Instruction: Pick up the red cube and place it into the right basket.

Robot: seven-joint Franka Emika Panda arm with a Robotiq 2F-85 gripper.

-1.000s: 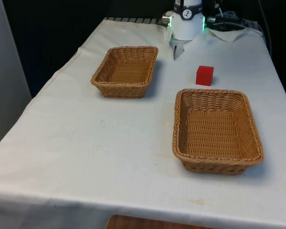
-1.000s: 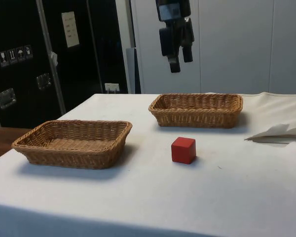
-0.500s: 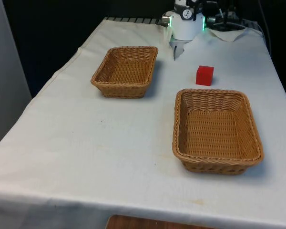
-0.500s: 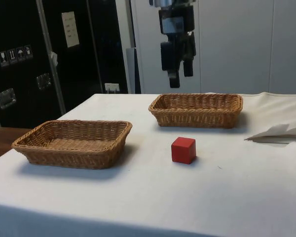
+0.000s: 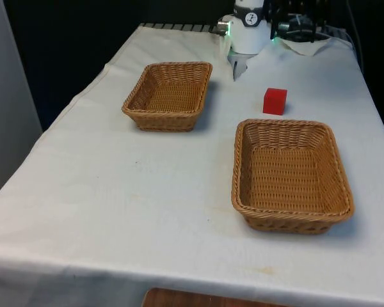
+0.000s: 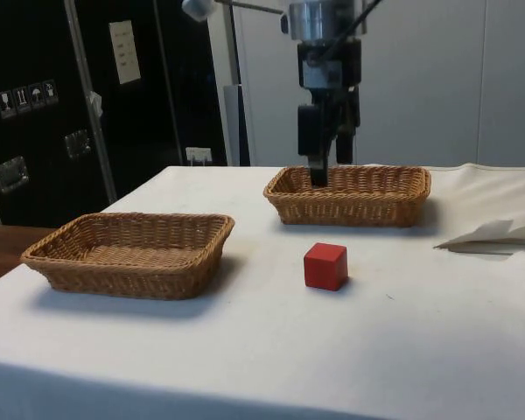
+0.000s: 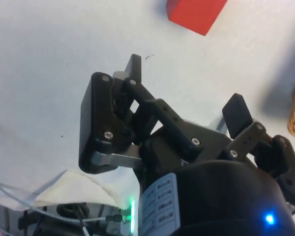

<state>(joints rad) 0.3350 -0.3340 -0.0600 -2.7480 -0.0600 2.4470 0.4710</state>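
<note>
Lowered since a second ago, the hand [image 6: 326, 173] now hangs with its fingertips level with the far basket's rim in the side view, where before it hung well above that rim; the cube and both baskets lie as they did. Its fingers stand apart with nothing between them, as the wrist view [image 7: 184, 86] shows. In the front view the arm is cut off by the frame's top edge, and both fingers can be made out there. From the front view's left to right: one wicker basket [image 5: 168, 95], then the red cube [image 5: 274, 101] resting on the white worktop [image 5: 115, 185] near the far rim of the right basket [image 5: 289, 173], not touching it. Crumpled white cloth [image 6: 499, 234] lies at the side view's right edge, partly cut off.
</note>
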